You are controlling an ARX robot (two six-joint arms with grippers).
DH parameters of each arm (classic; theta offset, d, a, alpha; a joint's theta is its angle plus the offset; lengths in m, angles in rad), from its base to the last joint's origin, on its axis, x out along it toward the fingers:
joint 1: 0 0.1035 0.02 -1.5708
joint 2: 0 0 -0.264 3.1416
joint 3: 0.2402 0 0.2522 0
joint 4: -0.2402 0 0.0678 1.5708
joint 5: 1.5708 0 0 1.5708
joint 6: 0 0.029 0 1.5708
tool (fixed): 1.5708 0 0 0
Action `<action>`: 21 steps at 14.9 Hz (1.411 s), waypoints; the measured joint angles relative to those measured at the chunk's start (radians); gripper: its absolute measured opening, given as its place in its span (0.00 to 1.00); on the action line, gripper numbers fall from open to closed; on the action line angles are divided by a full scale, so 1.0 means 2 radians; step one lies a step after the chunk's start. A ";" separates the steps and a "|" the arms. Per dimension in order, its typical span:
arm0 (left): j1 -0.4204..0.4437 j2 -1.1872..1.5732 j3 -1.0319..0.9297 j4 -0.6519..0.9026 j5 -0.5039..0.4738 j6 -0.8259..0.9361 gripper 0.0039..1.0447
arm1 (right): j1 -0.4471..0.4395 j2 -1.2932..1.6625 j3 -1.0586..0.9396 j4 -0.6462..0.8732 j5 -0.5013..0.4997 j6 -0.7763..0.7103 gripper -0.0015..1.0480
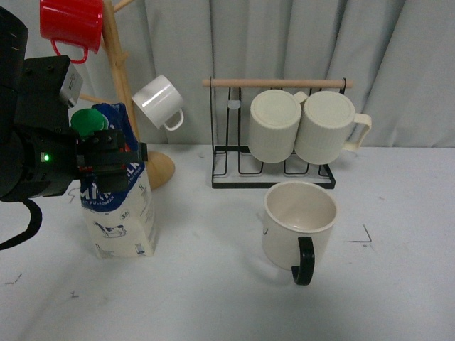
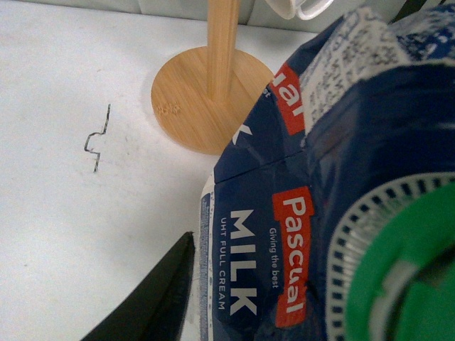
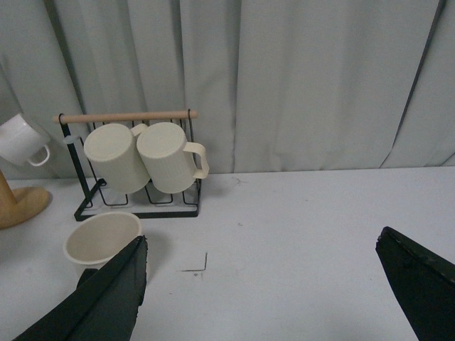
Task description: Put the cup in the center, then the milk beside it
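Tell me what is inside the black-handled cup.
Nothing shows inside the cup, only its bare cream inner wall. Its near wall covers part of the bottom, so that part cannot be checked.

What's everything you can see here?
table: 1, white, underneath
curtain: 1, grey, behind
black-handled mug: 1, cream, table centre-right
milk carton: 1, blue-and-cream, table left
wire rack: 1, black, table back
ribbed mugs: 2, cream, on rack
mug tree: 1, wooden, back left
small mug: 1, white, on mug tree
red mug: 1, red, mug tree's top
left gripper: 1, black, clamped on carton's top
right gripper: 1, black, open above table
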 joint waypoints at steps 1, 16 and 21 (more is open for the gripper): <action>-0.003 -0.002 0.000 0.001 -0.001 -0.001 0.43 | 0.000 0.000 0.000 0.000 0.000 0.000 0.94; -0.145 -0.015 0.074 -0.023 -0.063 0.013 0.03 | 0.000 0.000 0.000 0.000 0.000 0.000 0.94; -0.179 0.016 0.074 -0.001 -0.083 0.014 0.03 | 0.000 0.000 0.000 0.000 0.000 0.000 0.94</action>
